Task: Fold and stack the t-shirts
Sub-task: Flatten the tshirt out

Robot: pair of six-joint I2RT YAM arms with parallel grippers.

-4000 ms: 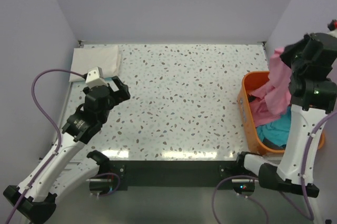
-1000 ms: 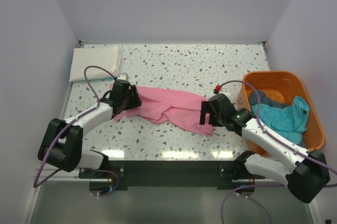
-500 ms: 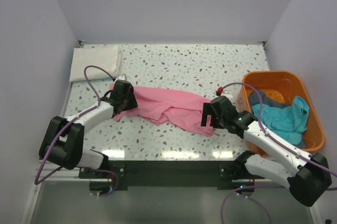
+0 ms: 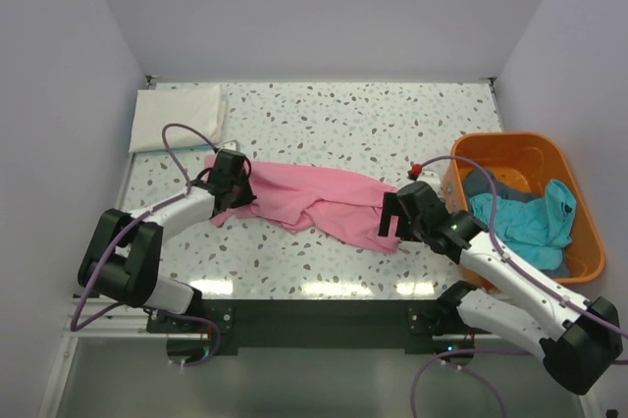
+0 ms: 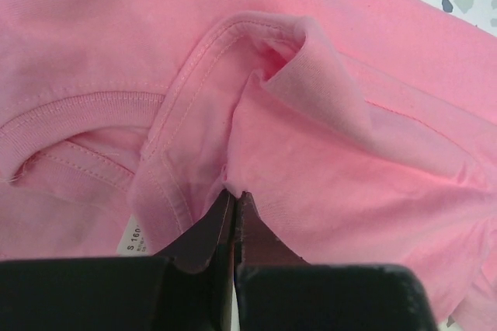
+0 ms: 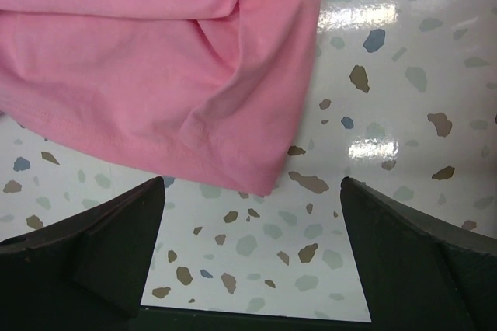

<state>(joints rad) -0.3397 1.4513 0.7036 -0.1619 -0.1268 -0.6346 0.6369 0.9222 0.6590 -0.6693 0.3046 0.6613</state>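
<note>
Pink t-shirt (image 4: 314, 197) across speckled table (image 4: 392, 124)

The light is bright and even in every view. In the top view, white shiny streaks lie along the lower edge of the bench (image 4: 392, 133). In the right wrist view, two white glare spots sit at the right. Shadows are soft. The pink shirt (image 5: 349, 152) looks sharp up close.

The spread t-shirt (image 4: 304, 197) lies across the near middle of the counter (image 4: 343, 114). The left hand (image 5: 233, 205) is at its left end, and the right hand (image 6: 252, 187) at its right end. Behind and left of it lies a folded t-shirt (image 4: 177, 116). To its right stands a basket (image 4: 459, 158) holding crumpled t-shirts (image 4: 525, 224).
</note>
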